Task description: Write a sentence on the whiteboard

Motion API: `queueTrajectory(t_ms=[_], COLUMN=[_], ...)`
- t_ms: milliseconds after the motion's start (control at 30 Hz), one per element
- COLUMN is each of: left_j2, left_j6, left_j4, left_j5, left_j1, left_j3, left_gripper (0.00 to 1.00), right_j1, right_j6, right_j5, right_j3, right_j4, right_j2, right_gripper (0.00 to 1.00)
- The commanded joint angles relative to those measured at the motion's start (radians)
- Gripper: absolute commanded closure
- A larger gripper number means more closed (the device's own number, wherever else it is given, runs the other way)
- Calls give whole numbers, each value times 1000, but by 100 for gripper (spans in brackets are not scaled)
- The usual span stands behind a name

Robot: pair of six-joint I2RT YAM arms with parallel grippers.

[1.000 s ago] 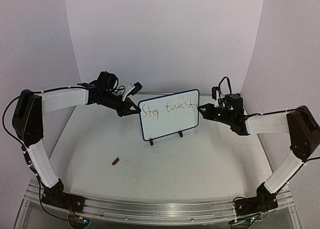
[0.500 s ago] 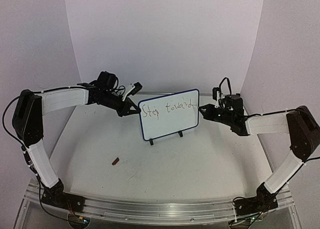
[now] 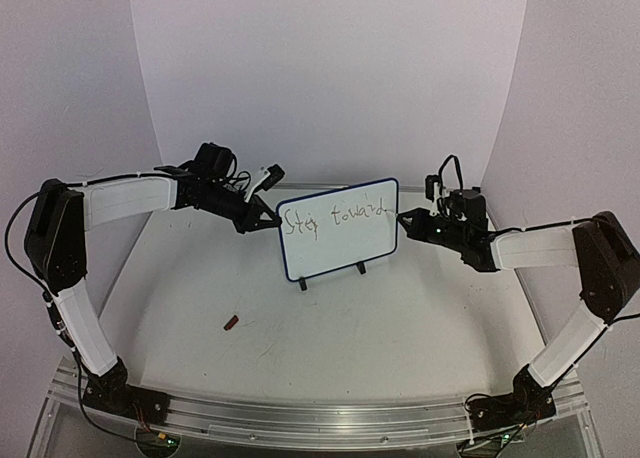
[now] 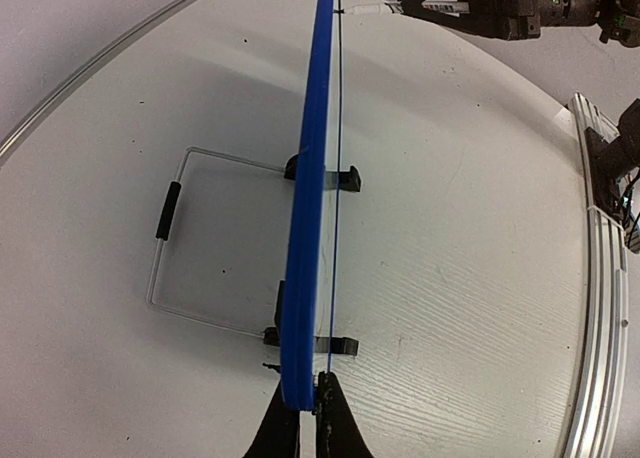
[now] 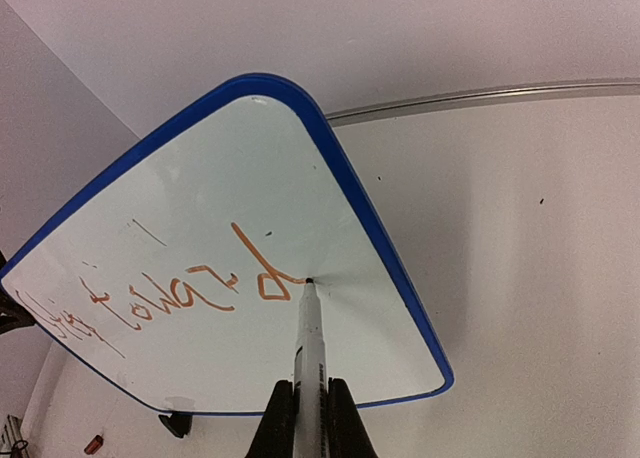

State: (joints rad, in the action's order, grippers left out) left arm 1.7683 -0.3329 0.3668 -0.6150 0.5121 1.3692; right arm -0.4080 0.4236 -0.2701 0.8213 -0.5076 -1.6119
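The whiteboard (image 3: 340,230) stood upright between the two hands, its sentence (image 3: 332,219) reading "Step toward". The left hand (image 4: 308,410) pinched the board's blue edge. The right hand (image 5: 310,408) pinched a marker (image 5: 309,328), its tip touching the board just past the last letter. Well apart from the left hand, a reddish scrap (image 3: 231,323) lay on the scuffed white tabletop (image 3: 420,318), backed by plain pale walls (image 3: 330,68).
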Motion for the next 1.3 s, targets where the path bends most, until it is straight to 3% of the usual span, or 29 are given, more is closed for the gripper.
queueTrajectory(t_ms=[0,500,767,1067,1267], left_j2=[45,45,45,48,48], left_j6=[-33,-28,-30,-31,-28], left_j4=[101,106,111,110,109], left_j5=[102,104,97,87,84], left_j1=[11,12,11,11,11], left_j3=[2,7,9,10,10], left_gripper=[100,100,100,100,100], right_j1=[5,5,-27,-233,-322], right_j6=[7,-65,-85,-115,-83], right_j5=[-4,-128,-100,24,21], right_j3=[-14,-62,-35,31,65], right_j4=[-8,238,306,309,242], right_j2=[47,341,343,279,190], right_gripper=[100,100,100,100,100])
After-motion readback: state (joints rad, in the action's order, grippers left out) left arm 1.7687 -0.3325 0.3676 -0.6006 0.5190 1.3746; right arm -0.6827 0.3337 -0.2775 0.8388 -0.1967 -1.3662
